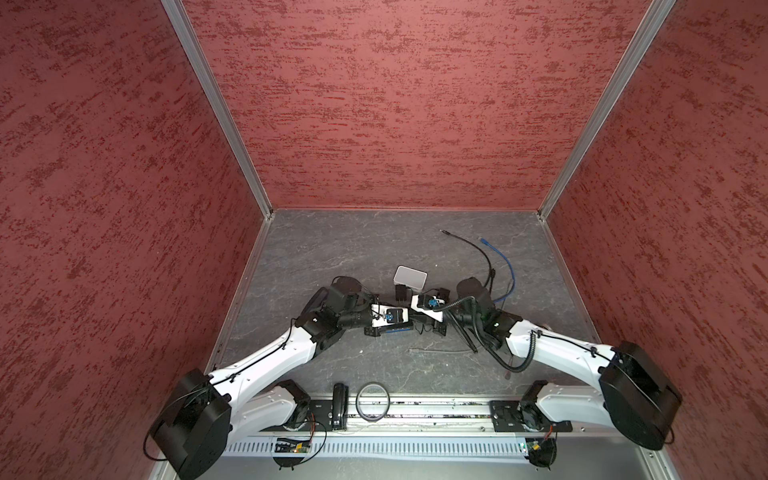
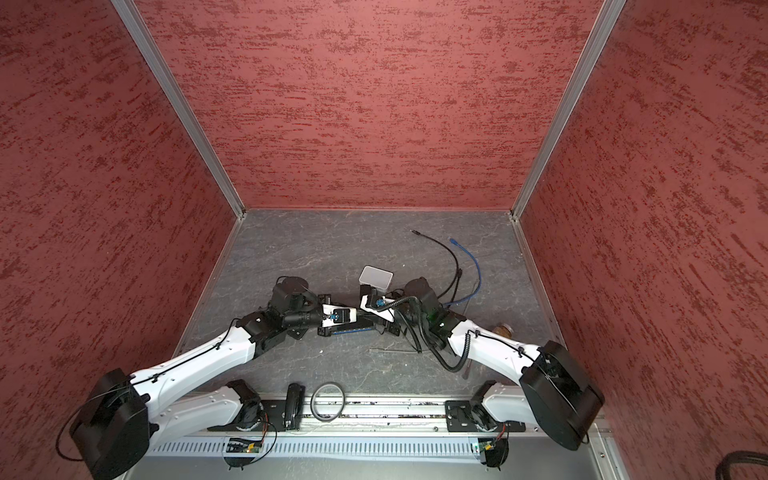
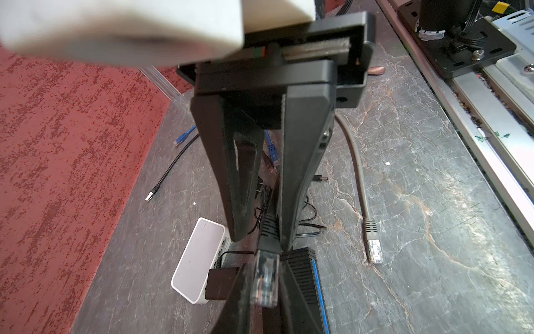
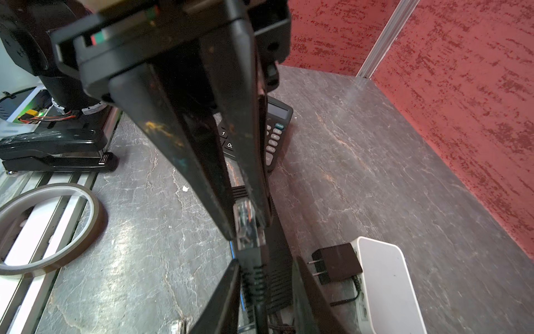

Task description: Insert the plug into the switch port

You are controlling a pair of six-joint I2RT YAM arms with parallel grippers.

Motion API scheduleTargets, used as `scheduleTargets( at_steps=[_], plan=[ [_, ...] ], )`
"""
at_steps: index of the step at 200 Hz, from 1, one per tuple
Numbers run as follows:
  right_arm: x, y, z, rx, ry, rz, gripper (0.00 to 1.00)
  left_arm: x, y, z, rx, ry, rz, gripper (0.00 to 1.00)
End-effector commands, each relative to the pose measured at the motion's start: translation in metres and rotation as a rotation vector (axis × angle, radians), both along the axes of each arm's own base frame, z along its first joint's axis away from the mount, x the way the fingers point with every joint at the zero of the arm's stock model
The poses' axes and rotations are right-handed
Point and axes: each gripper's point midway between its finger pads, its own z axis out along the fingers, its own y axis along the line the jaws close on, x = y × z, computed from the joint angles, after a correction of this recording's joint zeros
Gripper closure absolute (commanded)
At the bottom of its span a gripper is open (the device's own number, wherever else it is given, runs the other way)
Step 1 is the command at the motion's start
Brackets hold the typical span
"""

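Observation:
The plug [image 3: 264,277] is a clear network connector on a black ribbed boot [image 4: 254,274]. My left gripper [image 3: 262,241] is shut on the boot, and the clear end sticks out past its fingertips. My right gripper [image 4: 247,228] is closing on that clear end [image 4: 249,224]. Right under both lies the switch [image 3: 306,277], a black ribbed box with a blue stripe; its ports are hidden. In both top views the two grippers meet above the switch [image 1: 394,331] [image 2: 353,329] at mid-table.
A white box [image 1: 410,277] with a black power adapter [image 4: 336,263] sits just behind the grippers. A grey cable [image 3: 371,248] lies in front, and blue [image 1: 500,257] and black [image 1: 469,245] cables lie behind on the right. Calculator [image 4: 278,127], stapler [image 1: 339,405] and tape ring [image 1: 374,401] are nearby.

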Motion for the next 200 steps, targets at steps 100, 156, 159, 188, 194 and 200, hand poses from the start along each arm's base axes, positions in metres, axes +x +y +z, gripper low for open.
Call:
scheduleTargets(
  at_steps=[100, 156, 159, 188, 194, 200],
  plan=[
    [0.005, 0.002, -0.005, 0.017, 0.087, -0.058, 0.89, 0.024, 0.006, 0.011, -0.071, -0.021, 0.139, 0.41],
    [0.019, -0.012, -0.033, 0.034, 0.358, -0.295, 0.92, 0.036, 0.026, -0.003, 0.022, -0.022, 0.231, 0.34],
    [0.019, -0.013, -0.034, 0.038, 0.368, -0.306, 0.92, 0.037, 0.026, -0.005, 0.026, -0.019, 0.236, 0.34],
    [0.009, -0.021, -0.046, 0.043, 0.454, -0.358, 0.91, 0.036, 0.027, -0.024, 0.098, 0.102, 0.231, 0.33],
    [0.006, -0.022, -0.049, 0.036, 0.46, -0.358, 0.91, 0.035, 0.024, -0.028, 0.108, 0.109, 0.226, 0.33],
    [0.002, -0.022, -0.052, 0.025, 0.47, -0.359, 0.91, 0.035, 0.023, -0.032, 0.115, 0.112, 0.223, 0.33]
  ],
)
